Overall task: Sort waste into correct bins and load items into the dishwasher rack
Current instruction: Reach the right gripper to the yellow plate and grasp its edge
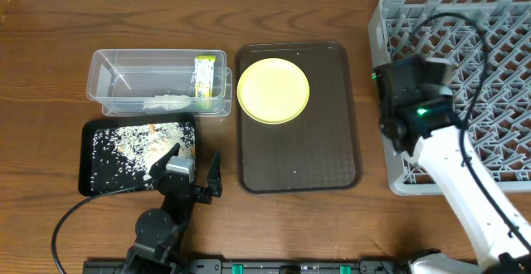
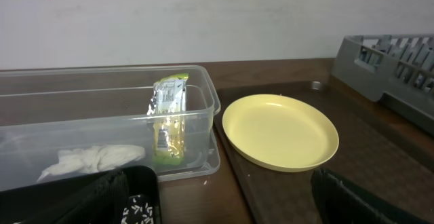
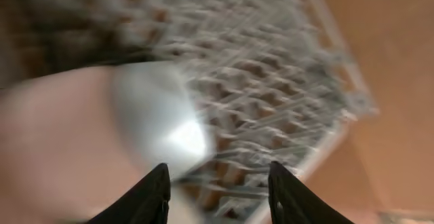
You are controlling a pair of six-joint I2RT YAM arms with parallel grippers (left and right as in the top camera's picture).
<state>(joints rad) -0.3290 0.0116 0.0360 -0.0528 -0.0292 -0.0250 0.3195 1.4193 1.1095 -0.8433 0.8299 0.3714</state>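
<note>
A robot lab staged as a kitchen is suggested: a wooden table against a bare white wall, two arms mounted at its near edge, a dish rack at the right.

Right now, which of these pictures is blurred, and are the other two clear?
Right wrist view: heavily motion-smeared, the grey rack reduced to streaked lattice. Overhead view: sharp and evenly lit, no harsh shadows. Left wrist view: sharp too, with the yellow plate and the clear tub both crisp.
</note>
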